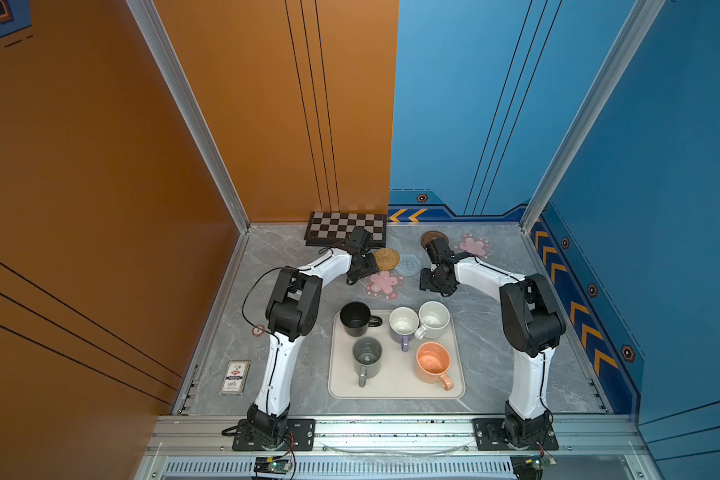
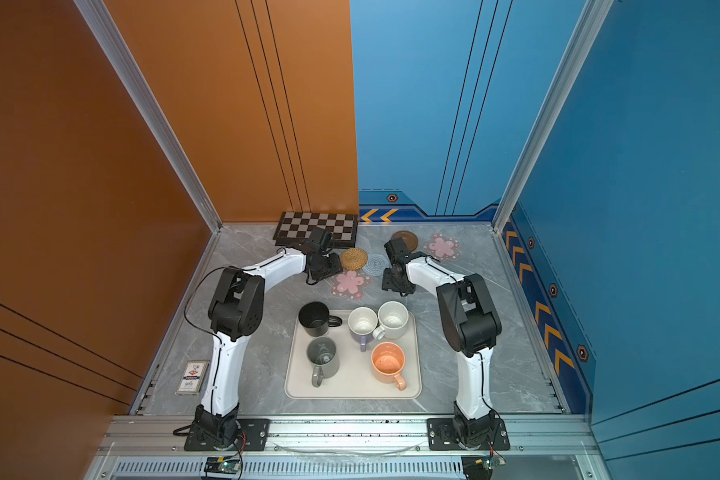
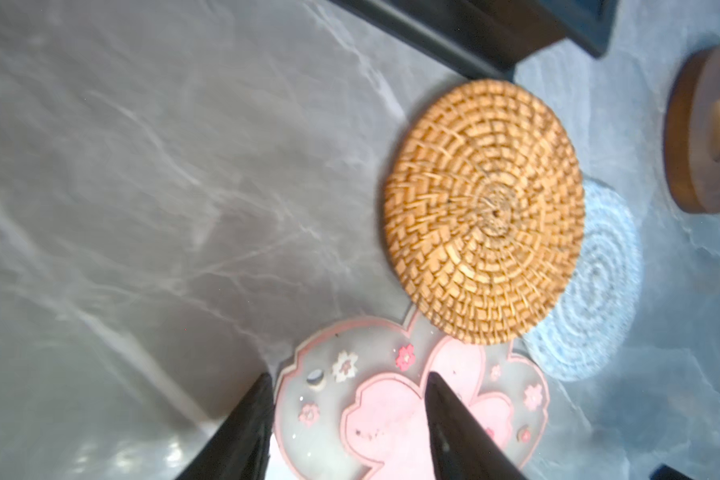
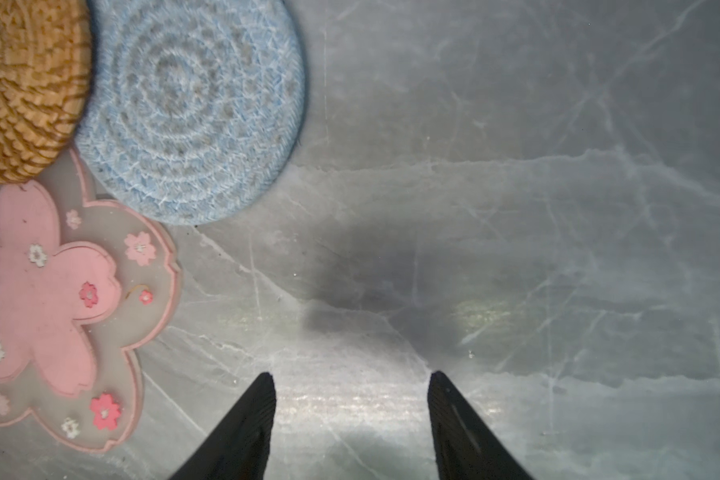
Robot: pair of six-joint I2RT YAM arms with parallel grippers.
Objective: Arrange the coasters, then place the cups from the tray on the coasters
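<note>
On the beige tray [image 2: 292, 388] five mugs are seen: black mug [image 2: 314, 319], grey mug [image 2: 323, 357], lavender mug [image 2: 362, 326], cream mug [image 2: 393, 319], peach mug [image 2: 387, 362]. Beyond it, a rattan coaster [image 2: 353, 258], blue coaster [image 2: 376, 264] and flower coaster [image 2: 351, 284] are clustered on the tabletop [image 2: 262, 374].

Reads as a robotics lab test cell, not a lived-in room. Boxed in by orange wall panel [image 1: 100, 208] and blue wall panel [image 1: 454, 104] with printed chevrons [image 1: 408, 215], joined on aluminium posts [image 1: 192, 112]. Floored with marble-look tabletop [image 1: 308, 374]. Fitted with left arm base [image 1: 262, 428] and right arm base [image 1: 520, 430] bolted to an aluminium rail [image 1: 391, 432]; bare circuit board [image 1: 271, 463] below.
</note>
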